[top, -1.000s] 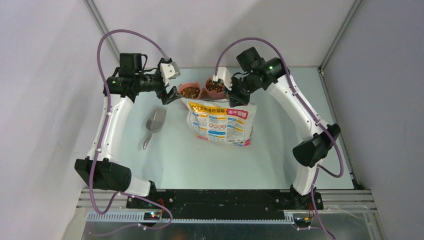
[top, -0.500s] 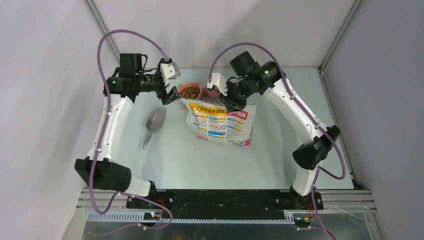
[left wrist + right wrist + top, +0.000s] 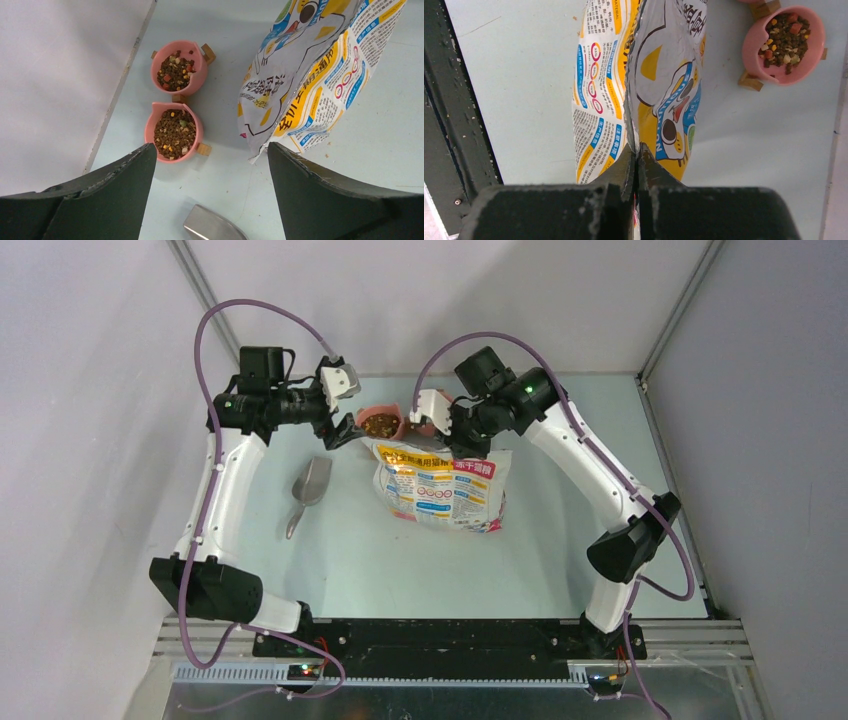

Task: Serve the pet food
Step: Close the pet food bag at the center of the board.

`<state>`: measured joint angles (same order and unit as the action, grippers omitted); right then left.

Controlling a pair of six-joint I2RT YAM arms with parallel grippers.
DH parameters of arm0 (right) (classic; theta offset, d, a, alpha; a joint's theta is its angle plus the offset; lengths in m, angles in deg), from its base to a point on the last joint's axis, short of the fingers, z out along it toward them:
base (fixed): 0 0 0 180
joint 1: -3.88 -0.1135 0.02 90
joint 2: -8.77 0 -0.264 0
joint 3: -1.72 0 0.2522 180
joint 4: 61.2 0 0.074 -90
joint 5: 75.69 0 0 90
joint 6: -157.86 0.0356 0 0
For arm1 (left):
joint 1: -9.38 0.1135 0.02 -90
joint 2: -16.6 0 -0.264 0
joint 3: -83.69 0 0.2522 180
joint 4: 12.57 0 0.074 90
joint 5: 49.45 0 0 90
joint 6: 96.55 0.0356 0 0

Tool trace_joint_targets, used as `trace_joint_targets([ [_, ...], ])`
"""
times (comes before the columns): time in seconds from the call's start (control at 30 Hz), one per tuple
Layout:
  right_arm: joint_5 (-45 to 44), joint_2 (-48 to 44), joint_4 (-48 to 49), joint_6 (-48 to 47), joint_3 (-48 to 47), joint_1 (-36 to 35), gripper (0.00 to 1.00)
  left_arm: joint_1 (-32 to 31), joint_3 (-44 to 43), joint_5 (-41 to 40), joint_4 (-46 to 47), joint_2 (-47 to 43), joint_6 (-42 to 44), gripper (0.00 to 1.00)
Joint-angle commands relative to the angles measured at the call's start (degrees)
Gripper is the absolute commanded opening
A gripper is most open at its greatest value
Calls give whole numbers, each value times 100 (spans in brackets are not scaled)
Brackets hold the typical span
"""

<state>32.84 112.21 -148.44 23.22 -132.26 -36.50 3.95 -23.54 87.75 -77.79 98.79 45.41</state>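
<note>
While my left claw hangs spread wide with nothing in it, its arm held high over the table, one grey scoop lies nearest me. Beyond it my right claw is pinched tight on the top edge of the one bag, printed with a cartoon cat and Chinese characters I cannot read. Farthest off, two pink bowls sit side by side, pet food heaped in both.

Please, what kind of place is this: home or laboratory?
Probably a robot test cell, not a home: plain grey walls, metal frame rails, left arm and right arm bolted at the table edge.
</note>
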Motion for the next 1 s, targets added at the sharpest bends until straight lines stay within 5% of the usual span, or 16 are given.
trace_joint_targets([
  [0.0, -107, -174, 242, 21, -81, -45, 0, 16, 32, 271, 144, -21, -95, 89],
  [0.13, -13, -146, 365, 184, -250, 2, 0, 16, 102, 274, 454, -40, -404, 89],
  [0.23, -15, -269, 503, 459, -281, 74, 27, 16, 160, -85, 1075, -82, -1508, 90],
  [0.33, 176, -507, 734, 681, -206, 245, 39, 43, 106, -1135, 1952, -105, -2537, 96],
  [0.57, 508, -2002, 2669, 2071, 1287, 900, 43, 214, -159, -3673, 2925, -178, -4484, 100],
  [0.67, 524, -2807, 3709, 3451, 2312, 1494, 40, 470, -150, -3445, 3004, -280, -4697, 100],
  [0.8, 637, -3465, 4482, 4736, 3296, 2094, 39, 951, -82, -2017, 3427, -334, -5575, 99],
  [0.97, 1202, -3941, 4571, 4886, 4094, 2363, 42, 660, 363, -397, 4766, -598, -6280, 92],
])
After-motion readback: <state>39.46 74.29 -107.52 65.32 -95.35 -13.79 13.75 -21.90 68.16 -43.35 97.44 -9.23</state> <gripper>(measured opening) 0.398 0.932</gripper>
